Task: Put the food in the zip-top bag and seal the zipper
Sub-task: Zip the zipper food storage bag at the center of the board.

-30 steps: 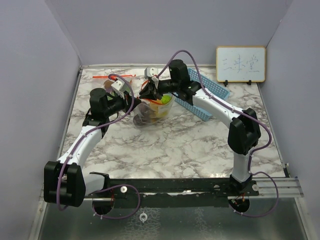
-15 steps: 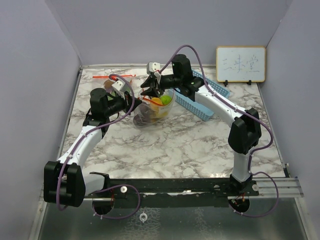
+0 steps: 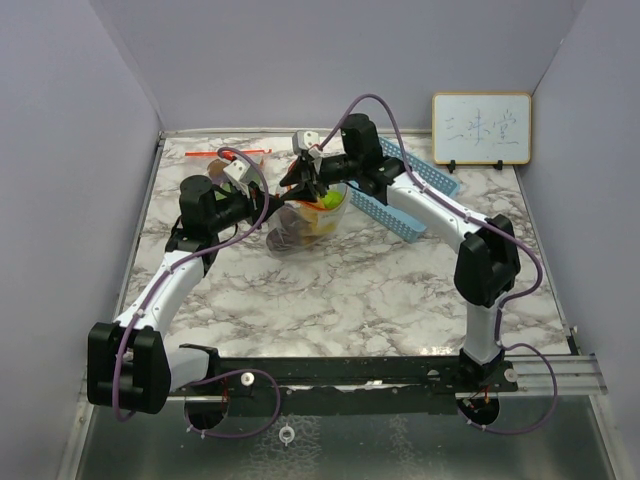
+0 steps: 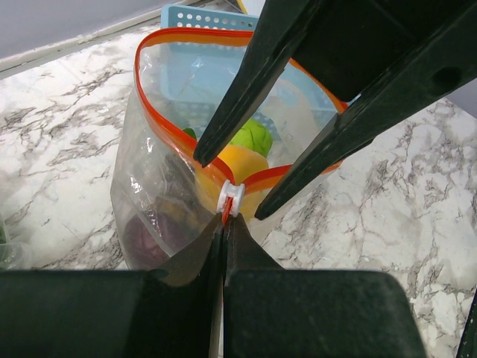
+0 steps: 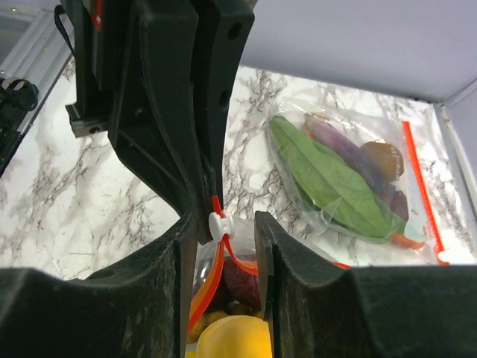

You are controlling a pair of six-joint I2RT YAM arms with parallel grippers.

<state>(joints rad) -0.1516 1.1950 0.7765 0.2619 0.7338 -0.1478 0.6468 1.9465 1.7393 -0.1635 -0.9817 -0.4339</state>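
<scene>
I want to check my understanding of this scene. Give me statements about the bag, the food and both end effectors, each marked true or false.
1. The mouth of the zip-top bag is open. True.
2. The left end effector is shut on the bag's rim next to the white slider. True.
3. The right end effector is far away from the bag. False: its fingers stand on either side of the slider, with a gap.
4. The bag is empty. False: a yellow fruit and a lime-green fruit are inside.
5. A second bag holding a green leafy vegetable lies flat on the table. True.
</scene>
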